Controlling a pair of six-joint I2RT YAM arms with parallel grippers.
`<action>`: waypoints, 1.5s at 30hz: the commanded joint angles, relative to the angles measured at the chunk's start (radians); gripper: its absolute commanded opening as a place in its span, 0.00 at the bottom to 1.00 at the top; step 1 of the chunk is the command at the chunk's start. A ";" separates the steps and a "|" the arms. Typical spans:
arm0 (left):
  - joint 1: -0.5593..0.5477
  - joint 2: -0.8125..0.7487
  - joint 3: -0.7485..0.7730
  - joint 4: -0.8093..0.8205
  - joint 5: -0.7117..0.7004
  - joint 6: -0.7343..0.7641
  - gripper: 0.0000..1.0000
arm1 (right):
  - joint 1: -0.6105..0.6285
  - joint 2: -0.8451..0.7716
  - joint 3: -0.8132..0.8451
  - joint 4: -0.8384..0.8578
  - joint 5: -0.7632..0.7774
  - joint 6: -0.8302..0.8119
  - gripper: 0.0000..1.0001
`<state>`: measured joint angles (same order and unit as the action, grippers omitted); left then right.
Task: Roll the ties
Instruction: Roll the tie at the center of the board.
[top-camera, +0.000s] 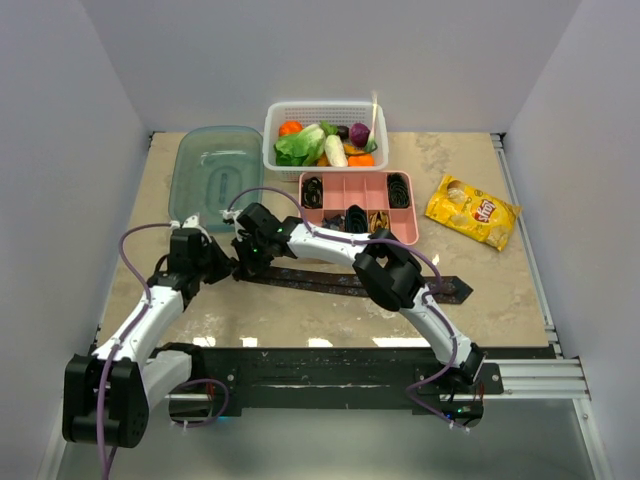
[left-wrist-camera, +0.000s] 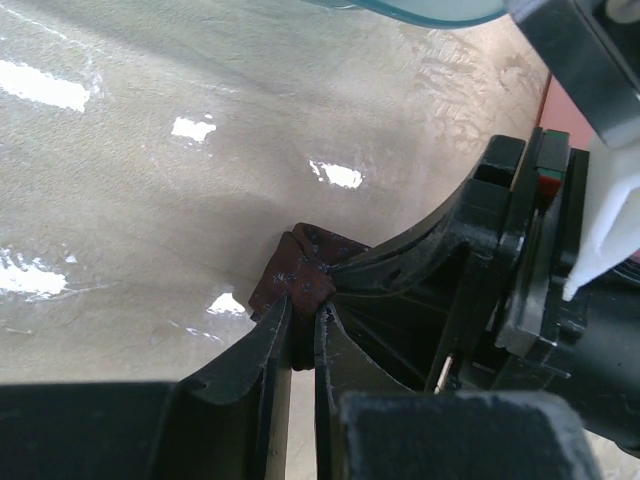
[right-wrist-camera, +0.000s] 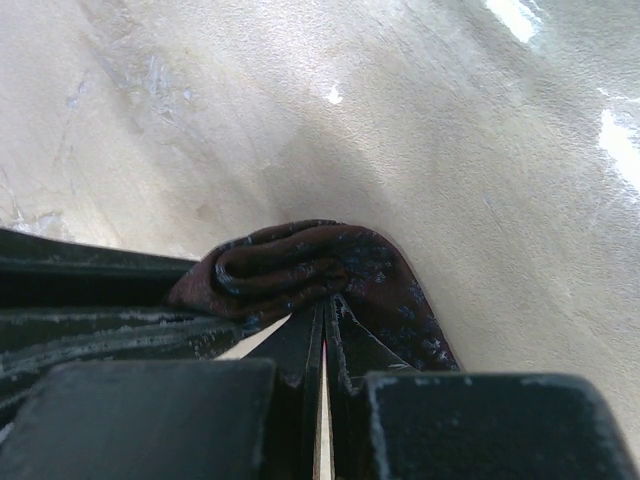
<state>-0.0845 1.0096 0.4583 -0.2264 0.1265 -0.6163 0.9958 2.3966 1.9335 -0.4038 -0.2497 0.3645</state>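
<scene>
My left tool (left-wrist-camera: 303, 318) was pinched almost shut on the folded end of the tie (top-camera: 340, 282). The tie lay flat on the worktop (top-camera: 300, 322), running from left of centre to the right across the middle of the top view. My right tool (right-wrist-camera: 324, 318) was clamped on the same bunched end, hard against the left one. Coiled ties (top-camera: 313, 190) sat in the pink tray (top-camera: 345, 190) above centre.

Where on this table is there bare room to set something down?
Bare: back right corner between basket and chip bag; near right, between chip bag and tie. Crowded: the back middle around the pink tray, and left, where left gripper and right gripper pinch it.
</scene>
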 joint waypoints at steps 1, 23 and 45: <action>-0.030 -0.019 0.048 0.022 0.033 0.001 0.00 | 0.003 0.007 0.038 0.011 -0.010 0.016 0.00; -0.130 -0.003 0.103 -0.047 -0.093 0.000 0.00 | -0.003 -0.057 -0.059 0.160 -0.117 0.085 0.00; -0.170 0.012 0.200 -0.255 -0.481 -0.052 0.00 | -0.042 -0.244 -0.199 0.131 -0.119 0.054 0.00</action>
<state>-0.2340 1.0119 0.6048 -0.4328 -0.2405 -0.6460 0.9745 2.2337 1.7538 -0.2768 -0.3656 0.4431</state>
